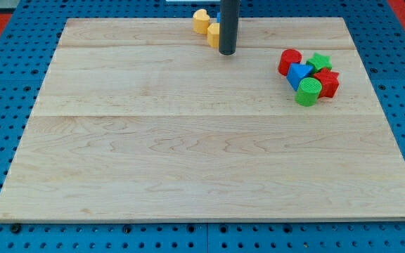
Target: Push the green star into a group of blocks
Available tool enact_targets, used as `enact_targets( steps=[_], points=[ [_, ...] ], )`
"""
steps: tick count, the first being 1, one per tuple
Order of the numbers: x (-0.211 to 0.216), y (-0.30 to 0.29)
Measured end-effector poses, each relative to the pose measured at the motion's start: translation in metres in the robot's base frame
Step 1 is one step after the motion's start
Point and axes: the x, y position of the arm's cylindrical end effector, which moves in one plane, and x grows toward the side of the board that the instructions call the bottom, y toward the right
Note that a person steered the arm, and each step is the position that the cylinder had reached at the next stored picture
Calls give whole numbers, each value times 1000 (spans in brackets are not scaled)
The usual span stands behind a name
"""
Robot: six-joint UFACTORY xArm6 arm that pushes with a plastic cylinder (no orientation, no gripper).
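Bright even overhead light, soft faint shadows, no glare, sharp focus, slight persp. skew at edges

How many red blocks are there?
2: one red block at the group's left, another red block at its right beside the green cylinder. Others may hide.

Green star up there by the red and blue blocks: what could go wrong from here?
The green star already touches the cluster with the red cylinder, blue block and green cylinder, so a further push may scatter them. My tip sits beside two yellow blocks and could knock them when leaving.
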Motion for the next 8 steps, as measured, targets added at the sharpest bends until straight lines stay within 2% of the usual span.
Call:
enact_targets(
  steps=[2,3,4,5,6,7,8],
  points=[
    [-1,21],
    [-35,50],
    [-64,100],
    [-46,188],
    [-14,200],
    [-12,158],
    [-8,152]
  ],
)
